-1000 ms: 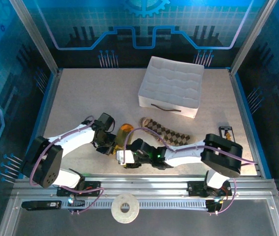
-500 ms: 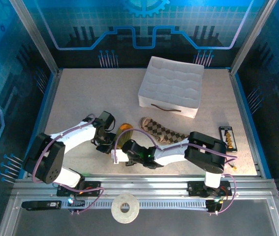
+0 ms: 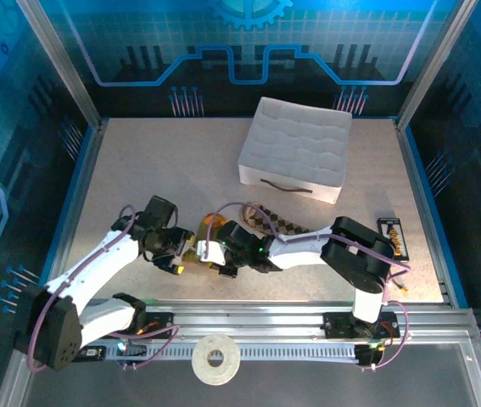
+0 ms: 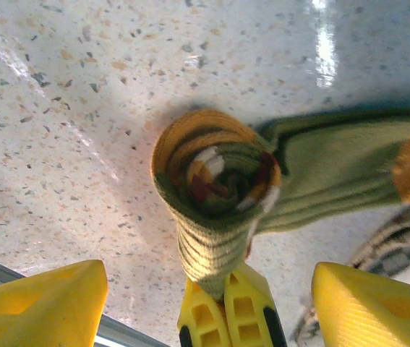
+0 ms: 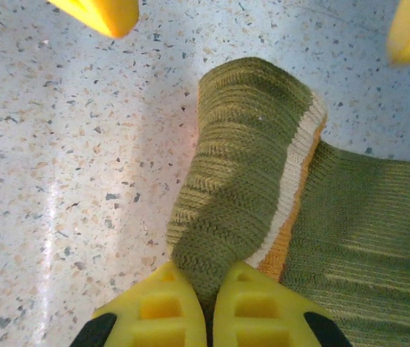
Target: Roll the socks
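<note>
**Right jaws nip the roll, left jaws stand wide**

Near the front middle of the table point(image 3: 138, 170), the olive sock point(image 4: 215, 181) is coiled into a tight roll at its striped end, and the spiral faces the left wrist camera. The right gripper point(image 5: 206, 278) has its yellow fingers pressed together on the edge of that roll, with fabric caught between them. The left gripper point(image 3: 181, 257) is spread wide, one yellow finger point(image 4: 42, 303) out on each side of the roll, touching neither the sock nor the other gripper. The unrolled part of the sock runs flat away from the roll, and its orange patch is cut off at the frame edge in the left wrist view. Only a blurred sliver of the checked sock point(image 3: 278, 222) shows beside it there. From above it lies flat with the right arm crossing over part of it, so I can't tell whether the two socks overlap. The roll itself is mostly hidden from above by the two gripper heads. The white quilted box point(image 3: 295, 151) sits well apart at the far side.
</note>
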Action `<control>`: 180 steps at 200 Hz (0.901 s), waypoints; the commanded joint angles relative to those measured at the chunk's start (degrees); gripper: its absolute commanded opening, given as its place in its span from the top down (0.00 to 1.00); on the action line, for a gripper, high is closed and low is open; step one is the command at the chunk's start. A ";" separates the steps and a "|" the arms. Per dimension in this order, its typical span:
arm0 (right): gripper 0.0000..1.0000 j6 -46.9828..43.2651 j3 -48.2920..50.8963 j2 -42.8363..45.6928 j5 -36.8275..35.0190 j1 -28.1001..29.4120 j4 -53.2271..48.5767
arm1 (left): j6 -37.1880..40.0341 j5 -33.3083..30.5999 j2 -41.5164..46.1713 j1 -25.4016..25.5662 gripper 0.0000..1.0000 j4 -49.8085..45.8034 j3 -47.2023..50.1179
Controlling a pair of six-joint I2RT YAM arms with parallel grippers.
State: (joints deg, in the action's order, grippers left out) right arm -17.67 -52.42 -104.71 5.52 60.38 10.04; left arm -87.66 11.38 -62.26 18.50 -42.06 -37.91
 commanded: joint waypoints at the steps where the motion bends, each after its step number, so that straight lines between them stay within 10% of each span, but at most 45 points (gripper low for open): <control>1: 1.00 4.20 -0.12 -3.41 7.06 -2.64 -12.53 | 0.31 0.54 3.37 -0.59 0.25 0.42 2.27; 127: 1.00 15.34 -11.06 -15.81 31.08 -14.38 -24.32 | 1.06 0.81 -6.66 4.78 0.37 21.26 7.99; 180: 1.00 15.54 -12.81 -17.70 29.01 -15.33 -25.70 | 2.36 -0.40 -16.53 6.12 0.76 17.10 7.75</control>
State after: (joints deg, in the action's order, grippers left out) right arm -3.36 -67.37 -118.26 42.26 45.67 -5.28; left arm -86.11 12.40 -75.50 23.14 -18.81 -30.96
